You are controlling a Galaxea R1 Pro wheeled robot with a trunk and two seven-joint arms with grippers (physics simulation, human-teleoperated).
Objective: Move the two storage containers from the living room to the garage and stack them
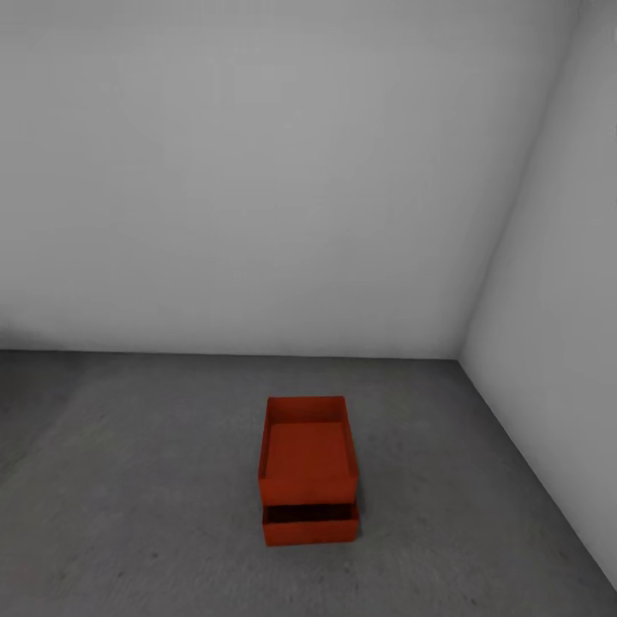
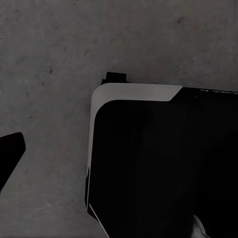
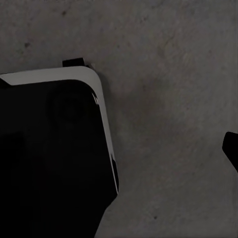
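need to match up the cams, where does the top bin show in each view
Head view: the top bin sits low and centre, stacked on the bottom bin, whose front edge sticks out toward the camera, near the room's right corner.
Left wrist view: not in it; grey floor and the robot's dark base.
Right wrist view: not in it; again floor and base.
Shared landmark: the dark grey floor, in all three.

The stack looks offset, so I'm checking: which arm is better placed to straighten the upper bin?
Neither clearly: the upper orange-red open-top bin sits centred ahead on the lower one, and both wrist cameras face dark grey floor.
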